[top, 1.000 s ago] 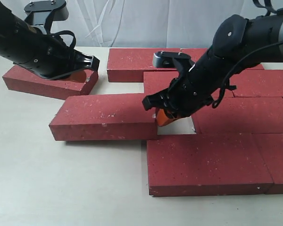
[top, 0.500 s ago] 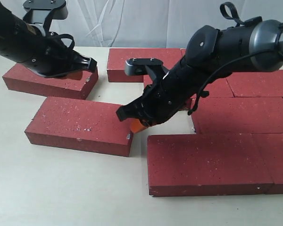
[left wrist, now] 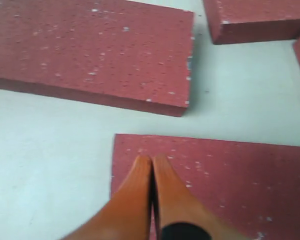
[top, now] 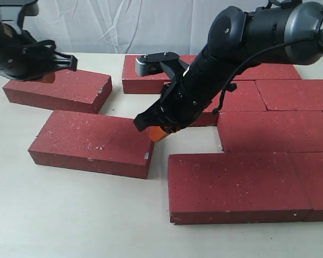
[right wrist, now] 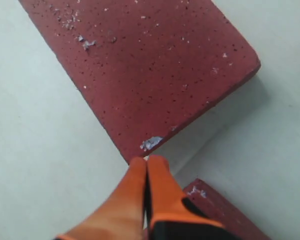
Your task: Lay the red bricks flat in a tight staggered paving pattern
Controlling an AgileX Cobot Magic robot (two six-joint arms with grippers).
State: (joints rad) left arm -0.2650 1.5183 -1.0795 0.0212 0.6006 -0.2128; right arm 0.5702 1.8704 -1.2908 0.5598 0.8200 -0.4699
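Nearest the near edge of the desk (top: 70, 220), toward its right side, the front-row bricks (top: 239, 185) lie flat, end to end and butted tight. Just behind them the second-row brick (top: 274, 130) sits offset, as a stagger should. Bare desk shows at its left end, though, so that course looks one piece short. The skewed loose brick (top: 91, 141) lies flat out toward the left edge, angled and apart from the paving; I judge it is meant for that gap. The right pincer (top: 159, 134), its orange tips pressed together and holding nothing, hovers above that brick's corner nearest the paving. The right wrist view shows the tips above the chipped corner and clear of it, neither pushing nor grasping. Farther back, the third-row bricks (top: 296, 94) and the far-row bricks (top: 137, 75) look laid and close, though the arm hides part of them. Near the far left corner the far loose brick (top: 59, 88) lies alone, well apart from the rest. The left pincer (left wrist: 151, 167), also pressed together and empty, is over it; whether it touches I cannot tell. Most of the paving seems down, and these two loose bricks are what is left to slide in and square up.
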